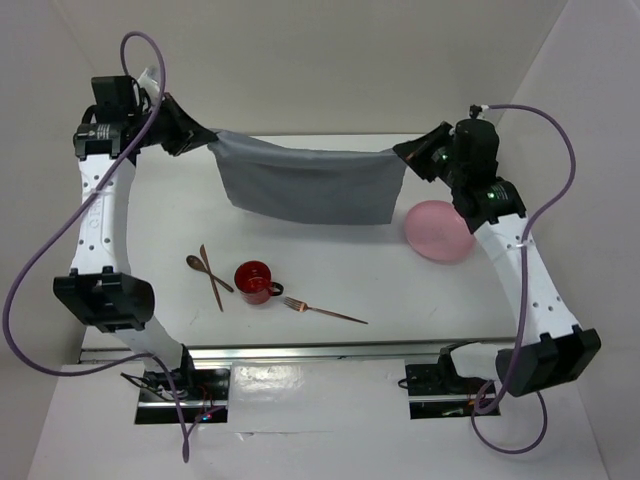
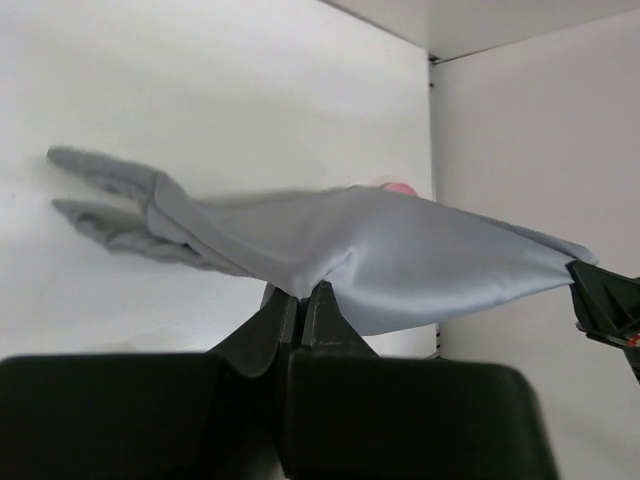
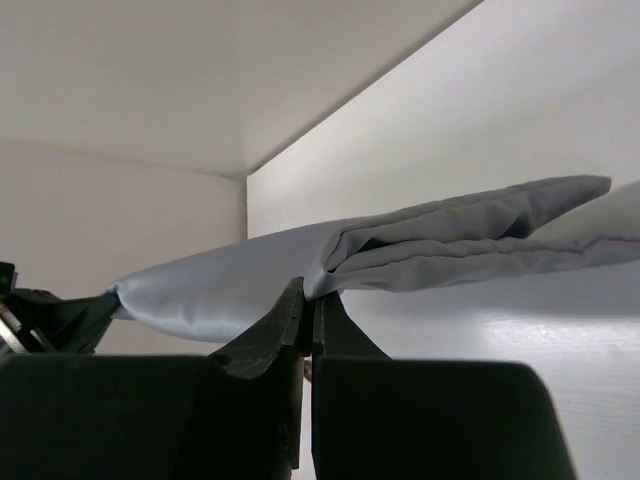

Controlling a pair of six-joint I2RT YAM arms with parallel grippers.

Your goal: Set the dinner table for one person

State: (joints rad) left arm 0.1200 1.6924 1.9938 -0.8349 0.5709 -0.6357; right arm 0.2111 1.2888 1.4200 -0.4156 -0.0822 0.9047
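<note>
A grey cloth (image 1: 310, 185) hangs stretched between both grippers above the far part of the white dinner table (image 1: 420, 290). My left gripper (image 1: 207, 140) is shut on its left top corner; the left wrist view shows the jaws pinching the cloth (image 2: 380, 250). My right gripper (image 1: 408, 152) is shut on its right top corner, also seen in the right wrist view (image 3: 450, 245). A pink plate (image 1: 438, 231) lies at the right. A red mug (image 1: 255, 282), a copper fork (image 1: 325, 312), a spoon (image 1: 207, 272) and a knife (image 1: 212, 280) lie near the front middle.
White walls enclose the table at the back and both sides. A metal rail (image 1: 320, 352) runs along the near edge by the arm bases. Purple cables loop beside each arm.
</note>
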